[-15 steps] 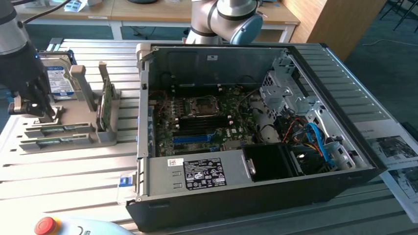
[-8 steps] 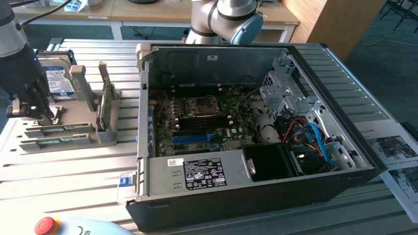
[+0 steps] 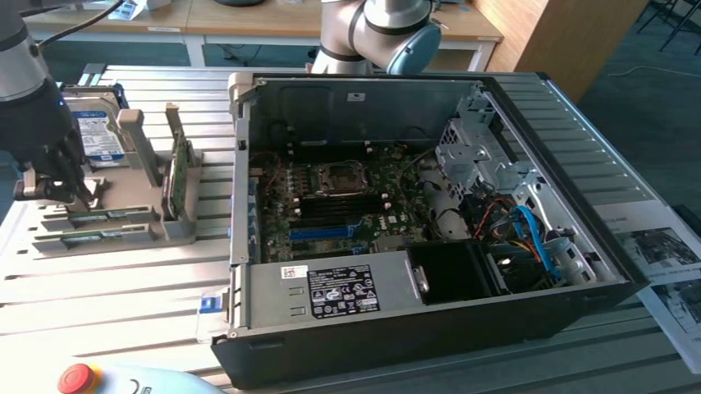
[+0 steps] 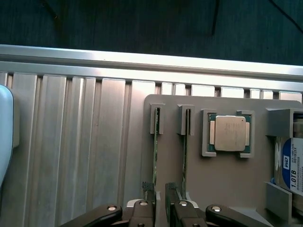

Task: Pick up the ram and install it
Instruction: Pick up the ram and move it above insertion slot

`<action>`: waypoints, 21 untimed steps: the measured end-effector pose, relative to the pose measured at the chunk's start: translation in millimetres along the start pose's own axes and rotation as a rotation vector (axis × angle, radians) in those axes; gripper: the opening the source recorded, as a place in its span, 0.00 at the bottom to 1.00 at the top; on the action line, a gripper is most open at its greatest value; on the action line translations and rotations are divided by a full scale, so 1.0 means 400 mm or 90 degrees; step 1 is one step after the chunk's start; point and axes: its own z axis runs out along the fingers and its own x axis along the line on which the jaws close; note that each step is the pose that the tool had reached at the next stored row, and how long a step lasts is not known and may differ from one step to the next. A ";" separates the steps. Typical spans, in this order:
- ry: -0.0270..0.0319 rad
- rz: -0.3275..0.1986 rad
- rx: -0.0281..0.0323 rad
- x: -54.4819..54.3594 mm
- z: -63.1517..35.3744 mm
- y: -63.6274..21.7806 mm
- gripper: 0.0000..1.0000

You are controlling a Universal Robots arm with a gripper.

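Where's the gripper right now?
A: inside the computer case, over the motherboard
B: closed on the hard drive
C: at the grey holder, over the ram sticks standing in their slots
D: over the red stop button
C: the gripper hangs open at the grey holder, its fingers above the ram sticks, outside the computer case.

The ribbed metal surface (image 3: 110, 287) carries an open computer case (image 3: 362, 345) mid-scene, a grey holder (image 3: 176, 231) at the exterior view's left, papers (image 3: 662, 246) at its right.
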 end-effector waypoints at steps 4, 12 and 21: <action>0.0000 0.000 0.0000 0.000 0.015 -0.001 0.24; 0.0000 0.000 0.0000 0.000 0.046 -0.002 0.24; 0.0000 0.000 0.0000 0.000 0.076 -0.003 0.24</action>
